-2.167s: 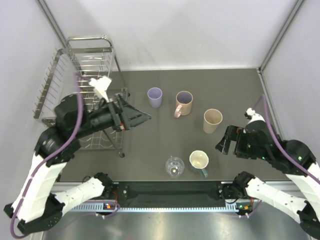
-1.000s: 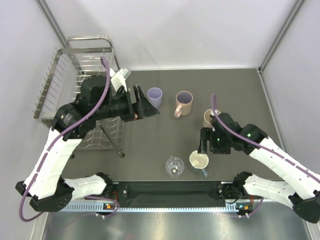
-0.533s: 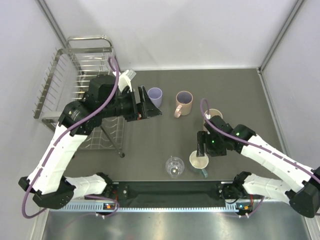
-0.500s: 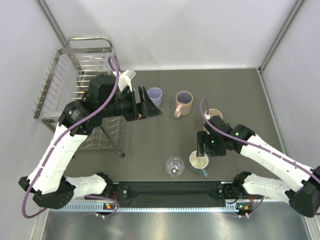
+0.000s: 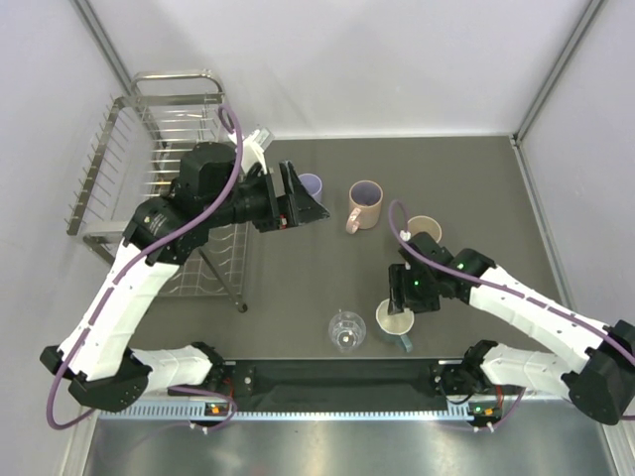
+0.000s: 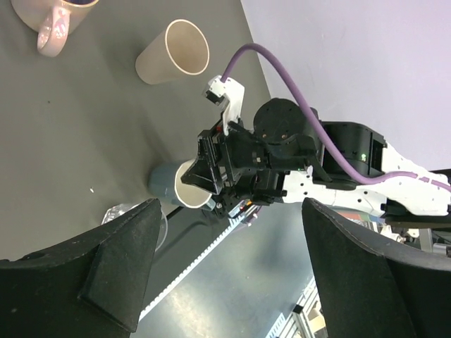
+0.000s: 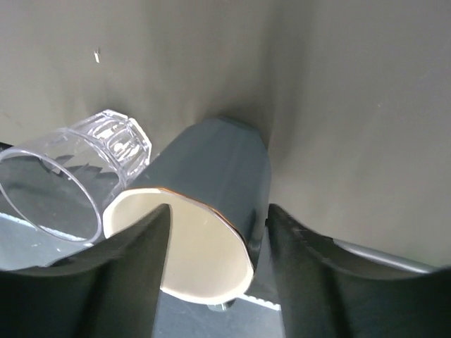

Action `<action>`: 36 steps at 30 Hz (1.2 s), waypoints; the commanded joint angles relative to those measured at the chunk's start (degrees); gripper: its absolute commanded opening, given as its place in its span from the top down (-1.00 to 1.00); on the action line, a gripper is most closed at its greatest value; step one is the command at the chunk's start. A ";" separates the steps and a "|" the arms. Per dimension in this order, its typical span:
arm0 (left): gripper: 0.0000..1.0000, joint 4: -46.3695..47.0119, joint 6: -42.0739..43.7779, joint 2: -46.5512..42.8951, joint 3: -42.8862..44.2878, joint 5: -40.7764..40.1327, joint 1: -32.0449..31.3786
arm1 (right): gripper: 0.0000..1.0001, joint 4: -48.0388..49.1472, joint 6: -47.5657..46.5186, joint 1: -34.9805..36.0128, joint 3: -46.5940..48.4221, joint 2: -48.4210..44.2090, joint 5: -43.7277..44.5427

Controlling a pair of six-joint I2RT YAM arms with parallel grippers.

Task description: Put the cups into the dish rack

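The dish rack (image 5: 119, 164) stands at the far left. My left gripper (image 5: 304, 204) is open and empty, just in front of the lavender tumbler (image 5: 313, 182). The pink mug (image 5: 365, 203) and the beige tumbler (image 5: 425, 229) stand to its right. The clear glass (image 5: 346, 330) and the teal mug (image 5: 395, 319) stand near the front edge. My right gripper (image 5: 397, 294) is open and hangs over the teal mug (image 7: 211, 176), its fingers (image 7: 310, 282) straddling the rim. The clear glass (image 7: 67, 183) is beside it.
The left wrist view looks across the table at the pink mug (image 6: 53, 21), the beige tumbler (image 6: 173, 53), the teal mug (image 6: 176, 189) and my right arm (image 6: 296, 155). Grey walls close in the sides and back. A metal rail (image 5: 337, 377) runs along the front.
My left gripper has swung right from the rack up to the lavender tumbler. My right gripper has come in from the right and down over the teal mug.
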 commanded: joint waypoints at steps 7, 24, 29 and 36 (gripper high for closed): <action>-0.71 5.31 -1.33 -0.39 -0.49 2.07 -0.05 | 0.24 3.76 0.34 0.83 -1.61 0.25 0.22; -0.76 11.54 -5.10 0.49 -1.45 9.00 0.65 | 1.00 -1.87 0.70 -2.84 12.35 -5.55 4.28; -0.79 21.82 -10.73 0.40 -4.44 17.08 1.62 | 1.00 3.57 -0.71 -9.52 20.88 -6.78 -8.17; -0.83 29.65 -17.24 0.93 -5.94 21.40 2.06 | 1.00 22.16 4.28 -23.58 24.50 -8.10 -26.84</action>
